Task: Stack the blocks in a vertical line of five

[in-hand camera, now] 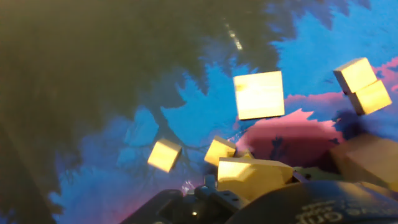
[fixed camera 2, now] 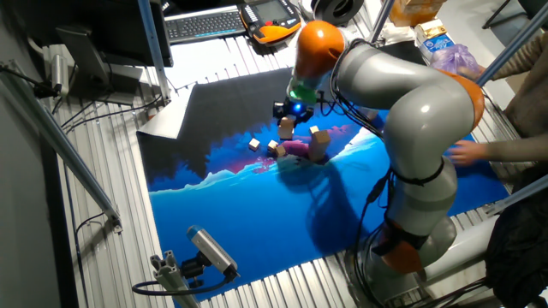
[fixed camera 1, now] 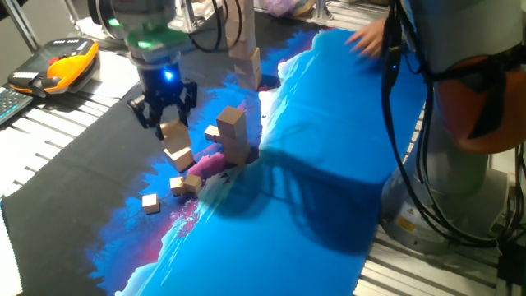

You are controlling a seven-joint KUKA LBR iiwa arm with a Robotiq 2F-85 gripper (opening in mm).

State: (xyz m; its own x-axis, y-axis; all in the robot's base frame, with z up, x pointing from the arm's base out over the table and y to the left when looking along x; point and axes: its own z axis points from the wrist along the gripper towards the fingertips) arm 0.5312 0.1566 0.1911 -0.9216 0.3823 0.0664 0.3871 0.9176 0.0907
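Note:
My gripper (fixed camera 1: 167, 113) hangs over the left of the blue-and-pink mat (fixed camera 1: 329, 164), fingers closed on a block. Between its tips is a tan block (fixed camera 1: 173, 131), held above a tilted second block (fixed camera 1: 179, 155); the fingers grip the upper block and hold it clear of the table. To the right, a short stack of blocks (fixed camera 1: 233, 136) stands upright. Loose blocks lie near the mat's front (fixed camera 1: 150, 202) (fixed camera 1: 177, 187). In the other fixed view the gripper (fixed camera 2: 289, 113) holds a block (fixed camera 2: 286, 127). The hand view shows one large block (in-hand camera: 258, 94) and smaller ones (in-hand camera: 165, 154).
A taller wooden stack (fixed camera 1: 245, 62) stands behind the short one. A person's hand (fixed camera 1: 370, 37) rests on the mat's far edge. An orange teach pendant (fixed camera 1: 62, 66) lies off the mat to the left. My arm's base (fixed camera 2: 411, 239) stands beside the mat.

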